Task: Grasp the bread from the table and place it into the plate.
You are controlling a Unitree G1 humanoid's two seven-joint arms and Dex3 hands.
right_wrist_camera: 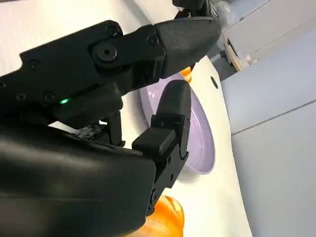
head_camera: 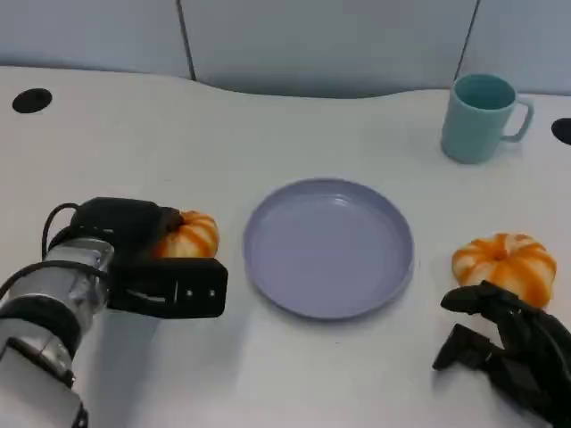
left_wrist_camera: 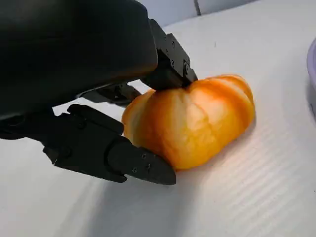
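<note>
Closing around the bread (left_wrist_camera: 190,123) on the table (head_camera: 294,374), the left hand (head_camera: 147,259) hides its near half; the plate (head_camera: 328,247) lies beside its fingertips. Right hand (head_camera: 504,348), cut off, looks open.

Office-like test space: my white bench (head_camera: 294,134) with black cable holes (head_camera: 31,100), grey partition panels (head_camera: 321,40) behind.

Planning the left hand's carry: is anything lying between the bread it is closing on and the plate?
Nothing visible. The left hand is closing around its bread, and only bare table separates it from the purple plate.
</note>
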